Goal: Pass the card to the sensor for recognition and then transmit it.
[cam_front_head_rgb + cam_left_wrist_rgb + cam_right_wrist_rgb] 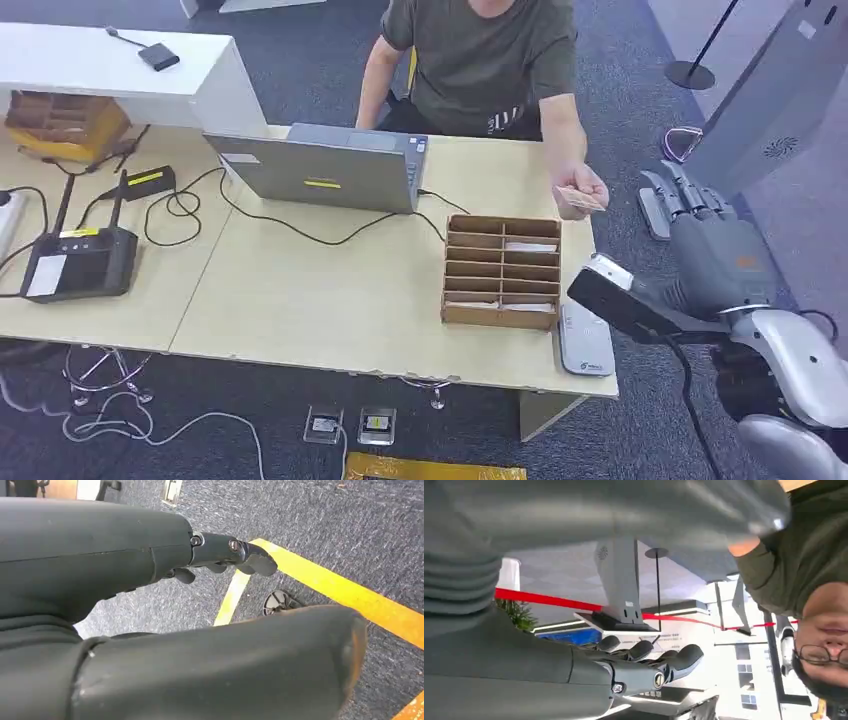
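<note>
A person seated behind the table holds a tan card [578, 198] out over the table's right end. My right hand [692, 205] is raised just to the right of that card, a short gap away, fingers [649, 656] stretched out and apart with nothing in them. The white card sensor [585, 341] lies flat on the table's front right corner, below the card and beside the wooden box. My left hand [220, 555] hangs over the carpet, fingers loosely extended and empty.
A wooden slotted card box [502, 271] with several cards stands on the table [300, 300] left of the sensor. A grey laptop [325, 168] with black cables sits mid-table, a black device [78, 262] at far left. A grey kiosk [775, 95] stands to the right.
</note>
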You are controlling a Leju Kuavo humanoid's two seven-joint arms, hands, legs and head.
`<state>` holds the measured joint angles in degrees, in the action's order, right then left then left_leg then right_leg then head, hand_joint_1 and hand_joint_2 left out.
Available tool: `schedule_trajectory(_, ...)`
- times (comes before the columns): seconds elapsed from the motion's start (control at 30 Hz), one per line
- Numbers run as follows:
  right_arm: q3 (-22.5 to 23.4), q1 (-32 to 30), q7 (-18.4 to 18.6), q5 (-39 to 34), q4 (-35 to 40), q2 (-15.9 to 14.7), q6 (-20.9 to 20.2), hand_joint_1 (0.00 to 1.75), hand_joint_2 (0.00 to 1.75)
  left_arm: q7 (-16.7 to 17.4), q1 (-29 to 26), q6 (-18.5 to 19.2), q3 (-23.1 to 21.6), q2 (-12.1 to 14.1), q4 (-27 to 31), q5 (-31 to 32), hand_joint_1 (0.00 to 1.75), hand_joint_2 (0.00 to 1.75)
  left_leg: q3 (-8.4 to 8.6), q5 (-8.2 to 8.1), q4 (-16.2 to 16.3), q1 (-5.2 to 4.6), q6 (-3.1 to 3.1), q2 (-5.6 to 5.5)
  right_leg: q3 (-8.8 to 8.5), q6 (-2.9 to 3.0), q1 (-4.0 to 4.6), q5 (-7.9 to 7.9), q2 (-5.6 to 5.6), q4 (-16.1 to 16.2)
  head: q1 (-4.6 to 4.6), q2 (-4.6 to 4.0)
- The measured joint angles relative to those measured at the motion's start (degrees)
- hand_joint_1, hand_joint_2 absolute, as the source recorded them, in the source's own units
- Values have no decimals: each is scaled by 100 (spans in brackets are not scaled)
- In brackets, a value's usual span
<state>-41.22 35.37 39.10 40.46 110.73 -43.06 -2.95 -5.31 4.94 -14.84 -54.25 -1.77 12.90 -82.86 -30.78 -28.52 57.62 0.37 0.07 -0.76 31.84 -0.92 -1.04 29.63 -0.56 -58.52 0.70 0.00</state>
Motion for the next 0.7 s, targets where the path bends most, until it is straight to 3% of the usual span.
schedule_trajectory(0.7, -138, 39, 0, 2, -142, 20, 9, 0, 175, 0, 2, -4, 0, 0, 0, 0, 0, 0, 0, 0, 0, 0, 0, 0, 0, 0, 0, 0, 0, 0, 0, 0)
